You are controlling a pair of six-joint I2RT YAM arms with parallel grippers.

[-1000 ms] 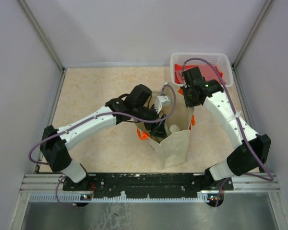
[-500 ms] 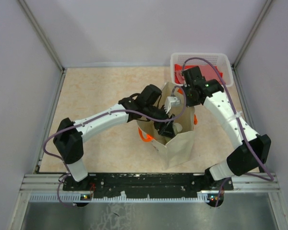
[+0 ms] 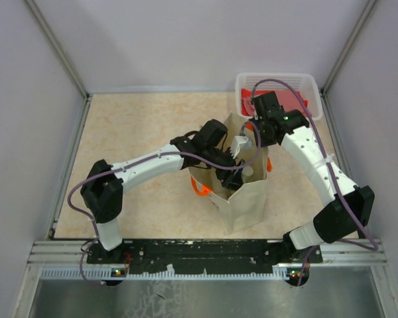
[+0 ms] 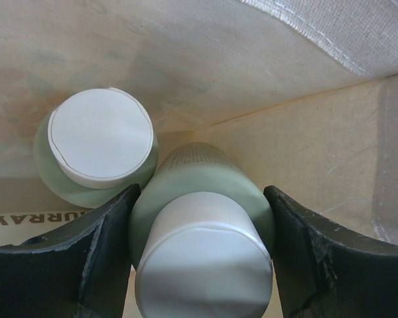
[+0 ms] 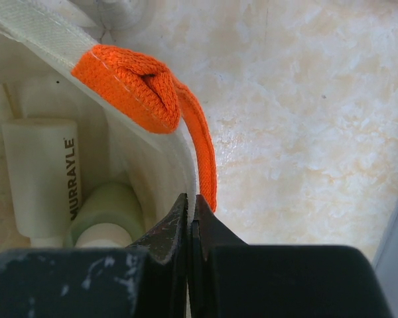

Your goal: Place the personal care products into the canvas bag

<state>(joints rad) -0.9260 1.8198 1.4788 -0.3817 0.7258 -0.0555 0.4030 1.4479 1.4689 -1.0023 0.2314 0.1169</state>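
Observation:
The beige canvas bag [image 3: 247, 199] with orange handles [image 5: 142, 86] stands open in the middle of the table. My left gripper [image 3: 233, 173] reaches down into it, shut on a sage-green bottle [image 4: 205, 195] with an off-white cap; its fingers [image 4: 99, 245] press both sides. A second sage-green bottle [image 4: 99, 142] stands upright beside it, against the bag wall [image 4: 186, 59]. My right gripper [image 5: 191, 212] is shut on the bag's rim [image 5: 26, 26], next to the orange handle, at the bag's far right edge [image 3: 255, 139]. A cream bottle [image 5: 43, 172] and a green one [image 5: 109, 209] show inside.
The white lattice basket [image 3: 276, 81] stands at the back right corner behind the right wrist, with a red cloth [image 3: 295, 101] in it. Grey walls close in the beige tabletop [image 3: 139, 126] on three sides.
My left arm has swung right and lowered the green bottle into the bag. The bag's mouth has shifted and narrowed a little. My right gripper has stayed on the rim.

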